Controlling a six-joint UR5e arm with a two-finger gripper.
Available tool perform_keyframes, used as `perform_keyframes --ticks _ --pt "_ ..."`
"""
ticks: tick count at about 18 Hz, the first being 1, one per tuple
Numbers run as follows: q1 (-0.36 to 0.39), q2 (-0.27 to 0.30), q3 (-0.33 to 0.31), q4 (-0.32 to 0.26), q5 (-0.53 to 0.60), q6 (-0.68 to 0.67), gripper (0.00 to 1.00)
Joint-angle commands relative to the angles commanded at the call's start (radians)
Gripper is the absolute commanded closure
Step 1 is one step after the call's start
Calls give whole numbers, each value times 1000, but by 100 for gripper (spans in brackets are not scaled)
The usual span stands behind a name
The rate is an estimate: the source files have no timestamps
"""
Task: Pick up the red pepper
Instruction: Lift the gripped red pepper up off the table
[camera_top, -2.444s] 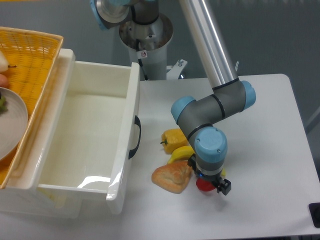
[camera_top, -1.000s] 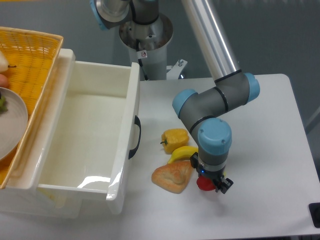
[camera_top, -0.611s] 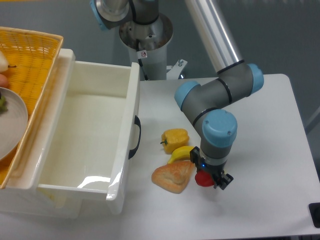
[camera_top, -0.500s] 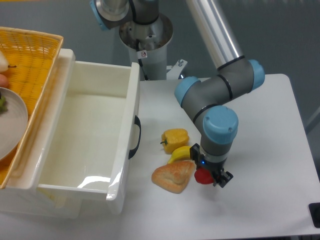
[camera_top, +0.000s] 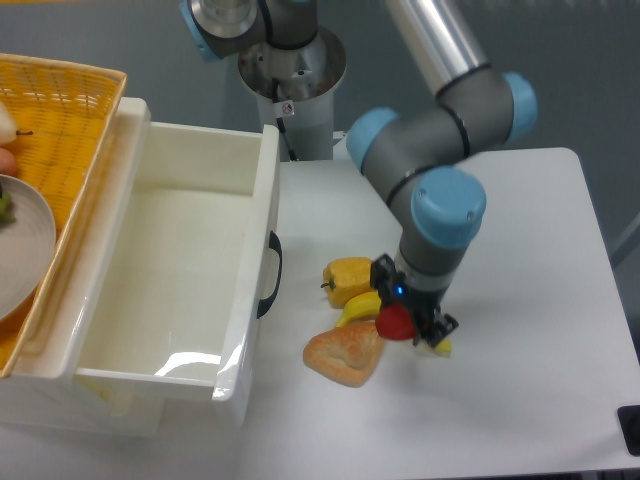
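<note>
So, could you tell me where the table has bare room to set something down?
Bare table runs right of the gripper to the far edge, and along the front edge. It is crowded around the yellow pepper, banana and bread slice.

The small red bell pepper has a glossy, smooth skin. The large white plastic bin shows shiny reflective walls. The yellow wicker basket is woven and rough. The white table top is matt and smooth.
</note>
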Motion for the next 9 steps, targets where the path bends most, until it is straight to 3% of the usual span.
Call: perform_keyframes --ticks 9 --pt "15 25 -35 -6 3 89 62"
